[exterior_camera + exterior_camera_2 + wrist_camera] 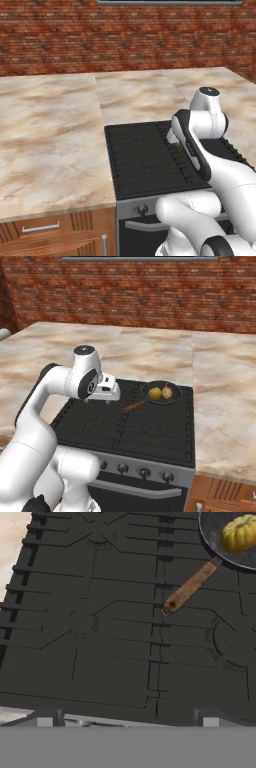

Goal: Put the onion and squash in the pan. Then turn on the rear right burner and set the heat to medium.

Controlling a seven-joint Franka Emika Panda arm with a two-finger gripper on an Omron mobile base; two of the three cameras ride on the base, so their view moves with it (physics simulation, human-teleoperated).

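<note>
Squash (155, 393) and onion (167, 392) are seen in the pan (161, 399); finger spacing cannot be told.

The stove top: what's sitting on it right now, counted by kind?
Pans: 1, the pan, at the rear right of the cooktop, wooden handle pointing forward-left.
Onions: 1, the onion, in the pan.
Squash pieces: 1, the squash, in the pan beside the onion.
Total: 3
</note>
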